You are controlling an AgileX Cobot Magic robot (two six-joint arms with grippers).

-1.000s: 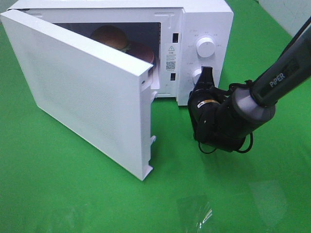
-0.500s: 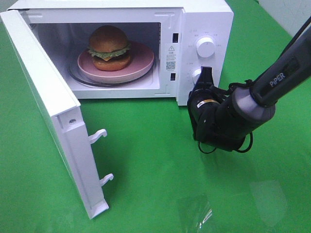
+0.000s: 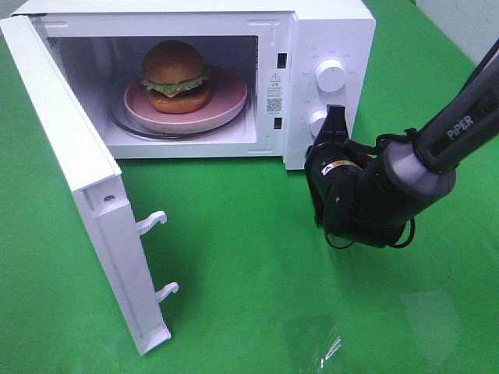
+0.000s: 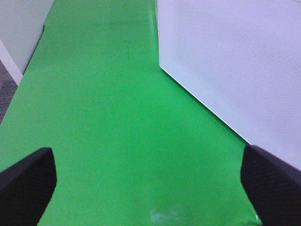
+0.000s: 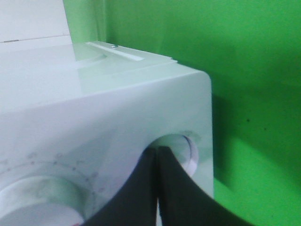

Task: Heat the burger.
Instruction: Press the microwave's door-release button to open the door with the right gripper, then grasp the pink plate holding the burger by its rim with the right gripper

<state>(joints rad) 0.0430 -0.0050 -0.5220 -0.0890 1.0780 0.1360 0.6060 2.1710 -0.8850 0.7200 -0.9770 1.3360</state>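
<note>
1. The white microwave (image 3: 327,31) stands on the green desk (image 3: 257,296), its door (image 3: 70,164) wide open.
2. The right arm (image 3: 460,125) reads "PiPER".
3. The burger (image 3: 175,76) sits on a pink plate (image 3: 226,105) inside the microwave.
4. The right end effector (image 3: 335,123) is pressed together at the lower knob (image 3: 318,122); the left end effector (image 4: 149,186) is spread.
5. A QR-code label (image 3: 274,92) is too small to read.

The burger (image 3: 175,76) sits on a plate (image 3: 230,101) inside the microwave (image 3: 327,31) at the rear edge of the tabletop (image 3: 234,257), its door (image 3: 82,148) open leftward.
</note>
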